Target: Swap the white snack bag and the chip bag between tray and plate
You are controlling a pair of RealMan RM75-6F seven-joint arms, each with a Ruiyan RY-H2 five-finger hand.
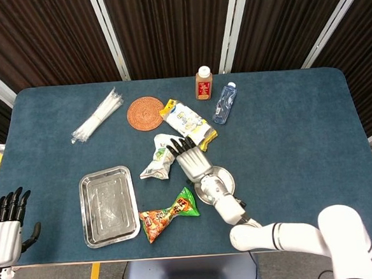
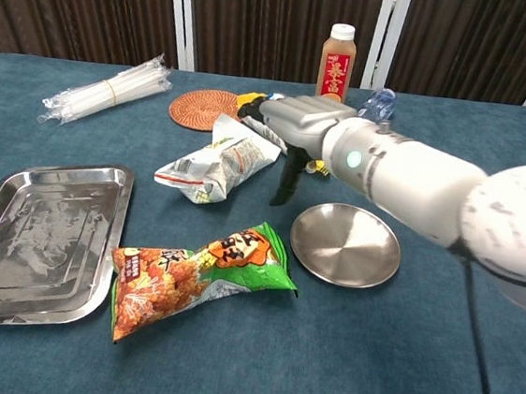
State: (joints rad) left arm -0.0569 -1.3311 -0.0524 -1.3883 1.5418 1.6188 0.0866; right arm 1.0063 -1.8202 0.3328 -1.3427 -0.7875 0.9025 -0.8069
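The left hand idles off the table's near-left corner, fingers straight and holding nothing. The tray lies bare, the chip bag on the cloth between it and the bare plate. The right hand hovers spread and unladen over the white snack bag; it should lower squarely, pinching mid-bag, not a loose corner.

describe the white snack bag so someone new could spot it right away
Start at the round metal plate near the table's middle and look just to its left and farther back. The white snack bag lies crumpled there, below the right hand. It is pale with green print, unlike the orange-and-green chip bag nearer the front.
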